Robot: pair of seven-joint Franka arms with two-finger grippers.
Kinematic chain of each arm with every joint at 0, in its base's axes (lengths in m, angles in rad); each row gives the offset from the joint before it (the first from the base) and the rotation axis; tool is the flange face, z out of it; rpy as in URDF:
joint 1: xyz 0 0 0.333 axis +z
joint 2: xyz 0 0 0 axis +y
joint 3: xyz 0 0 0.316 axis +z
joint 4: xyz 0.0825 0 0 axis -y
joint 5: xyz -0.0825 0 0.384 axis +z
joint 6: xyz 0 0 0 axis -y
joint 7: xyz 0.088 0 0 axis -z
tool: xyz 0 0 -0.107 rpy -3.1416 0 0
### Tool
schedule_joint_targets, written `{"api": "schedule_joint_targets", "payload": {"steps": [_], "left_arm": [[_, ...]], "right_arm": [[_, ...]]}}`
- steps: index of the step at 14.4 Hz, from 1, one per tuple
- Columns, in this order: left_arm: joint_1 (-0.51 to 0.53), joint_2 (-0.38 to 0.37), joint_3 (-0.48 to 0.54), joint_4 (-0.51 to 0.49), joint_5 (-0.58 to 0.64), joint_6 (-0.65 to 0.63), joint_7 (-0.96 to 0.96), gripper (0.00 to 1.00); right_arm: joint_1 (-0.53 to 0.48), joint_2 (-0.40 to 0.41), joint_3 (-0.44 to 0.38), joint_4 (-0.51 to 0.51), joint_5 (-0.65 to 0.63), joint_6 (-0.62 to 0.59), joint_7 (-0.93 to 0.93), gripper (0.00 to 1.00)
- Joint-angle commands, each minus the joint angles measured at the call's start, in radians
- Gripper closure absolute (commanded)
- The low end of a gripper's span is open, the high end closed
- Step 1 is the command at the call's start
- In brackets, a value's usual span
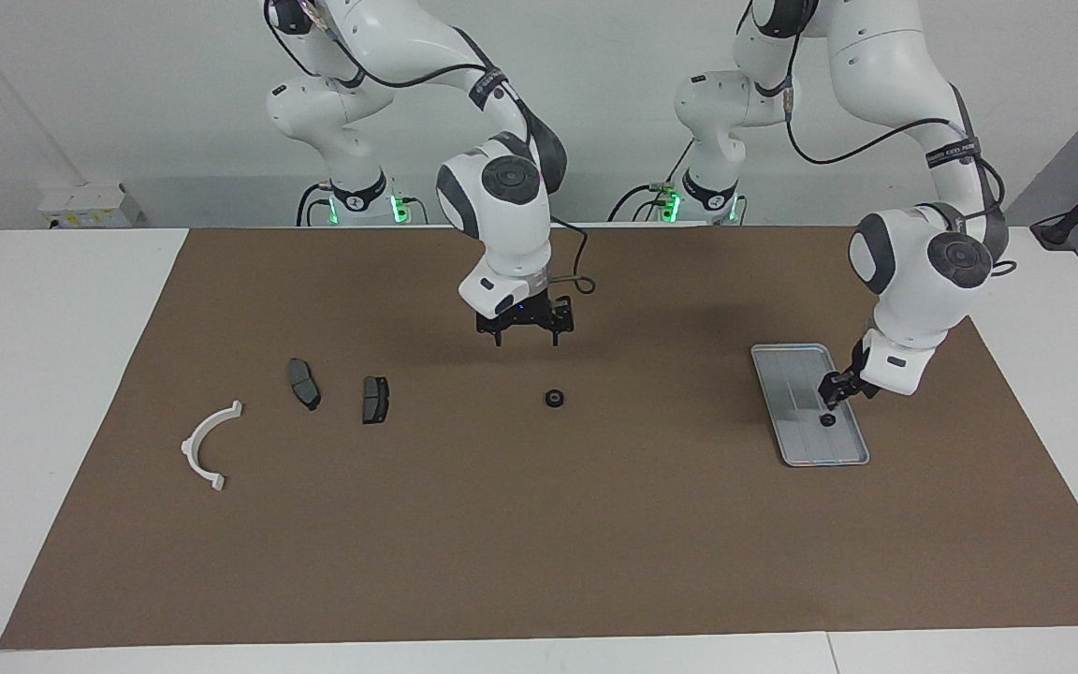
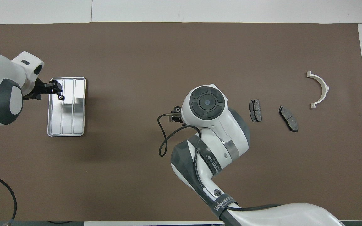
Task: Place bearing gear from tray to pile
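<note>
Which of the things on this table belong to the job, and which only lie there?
Job: tray, small black gear on it, left tool over the tray, two brake pads, white bracket.
Also job: second black gear on the brown mat, apart from the pile; right tool moves over the mat.

arms: white shells | jts: dk grey caps | cables: blk | claws: blk

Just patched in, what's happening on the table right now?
The left gripper is low over the tray, just above a small black bearing gear that lies on it. A second bearing gear sits on the brown mat mid-table, with the right gripper hanging above the mat close by. The pile, two brake pads and a white bracket, lies toward the right arm's end.
</note>
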Motion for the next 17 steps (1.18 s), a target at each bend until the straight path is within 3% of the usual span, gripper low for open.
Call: {"api": "schedule_joint_targets", "payload": {"steps": [1,7,17], "left_arm": [[0.001,0.019,-0.006,-0.034,-0.002,0.081,0.011,0.42],[0.026,0.037,-0.006,-0.091,-0.002,0.19,0.009,0.42],[0.012,0.042,-0.006,-0.106,-0.005,0.196,-0.04,0.44]], "right_arm": [[0.011,0.08,-0.003,0.084,-0.002,0.04,0.028,0.0],[-0.009,0.154,-0.003,0.089,-0.011,0.118,-0.005,0.0],[0.0,0.202,-0.003,0.118,0.001,0.149,-0.014,0.01]]}}
